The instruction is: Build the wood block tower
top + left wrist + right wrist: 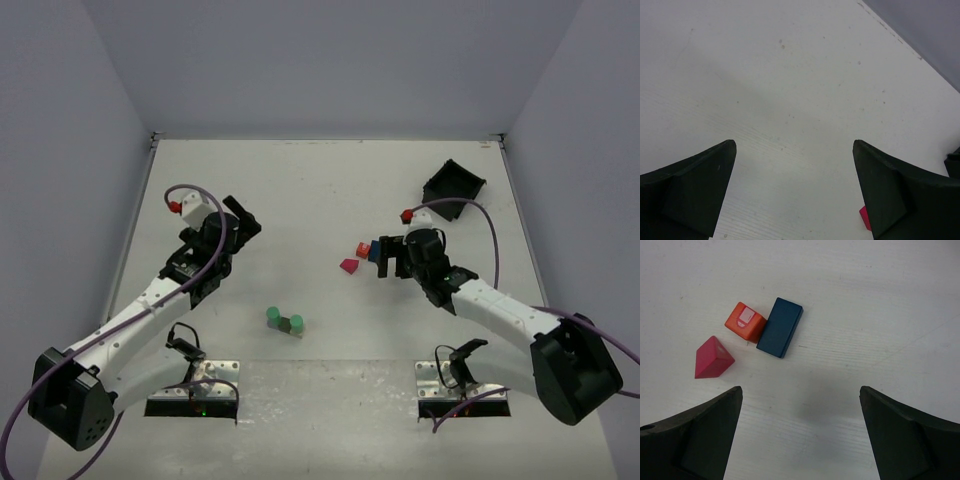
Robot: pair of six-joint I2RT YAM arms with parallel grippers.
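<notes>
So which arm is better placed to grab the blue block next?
Right. The right gripper hovers open just short of the blue block; the left gripper is open over bare table, far from it.

The wedge block was magenta. The cube was orange-red, with a pale pink and white patch on its top face. The oblong block was dark blue. The first cylinder was light green and the second cylinder a darker green. The bin was black. The bench was off-white, faintly grained and speckled. The left tool and right tool were black.
</notes>
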